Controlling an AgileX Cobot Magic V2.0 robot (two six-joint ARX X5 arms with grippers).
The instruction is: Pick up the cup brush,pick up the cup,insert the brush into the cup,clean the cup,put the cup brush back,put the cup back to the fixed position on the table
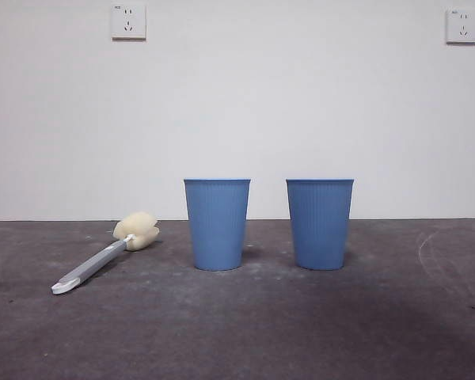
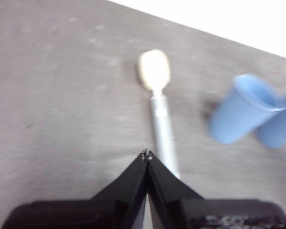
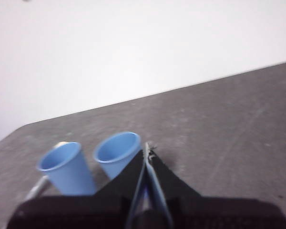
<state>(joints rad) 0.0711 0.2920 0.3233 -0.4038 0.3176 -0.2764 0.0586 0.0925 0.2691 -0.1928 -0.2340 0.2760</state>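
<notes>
The cup brush (image 1: 107,255) lies flat on the table (image 1: 301,332) at the left, its cream sponge head (image 1: 137,230) toward the wall and its white tip toward the front. Two alike blue cups stand upright mid-table, one on the left (image 1: 217,224) and one on the right (image 1: 320,223). My left gripper (image 2: 146,154) hangs shut and empty above the brush handle (image 2: 163,133), apart from it. Held above the table, my right gripper (image 3: 147,149) is shut and empty, with the nearer cup (image 3: 117,152) just beyond its tips. Neither arm shows in the front view.
A white wall with two sockets (image 1: 128,21) (image 1: 461,25) rises behind the table's far edge. The two cups stand about a hand's width apart, and the brush lies a little to their left.
</notes>
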